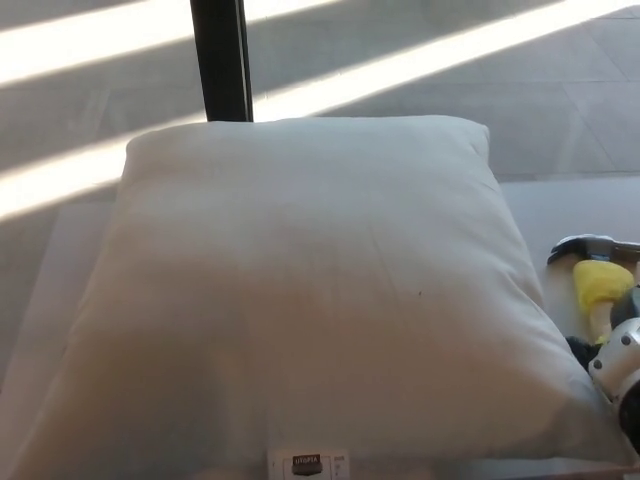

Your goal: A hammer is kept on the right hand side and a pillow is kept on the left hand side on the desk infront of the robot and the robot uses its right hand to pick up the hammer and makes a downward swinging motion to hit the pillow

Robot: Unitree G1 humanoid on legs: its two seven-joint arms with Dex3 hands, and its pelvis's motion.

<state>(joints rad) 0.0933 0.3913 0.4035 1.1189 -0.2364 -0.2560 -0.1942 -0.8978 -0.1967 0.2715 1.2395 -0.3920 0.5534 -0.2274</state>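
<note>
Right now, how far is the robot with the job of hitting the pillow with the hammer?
It is at the start. Nothing looks done: the pillow lies flat and smooth. In hand: the right hand sits over the yellow handle of the hammer, which lies on the desk beside the pillow; whether the grip is closed cannot be seen. Left: lifting the hammer and swinging it down.

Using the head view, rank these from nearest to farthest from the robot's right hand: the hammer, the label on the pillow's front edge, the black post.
Measured from the right hand at the right edge:
1. Hammer, right beside the hand, right of the pillow.
2. Label, bottom centre on the pillow's front edge.
3. Black post, top left, behind the pillow.
</note>
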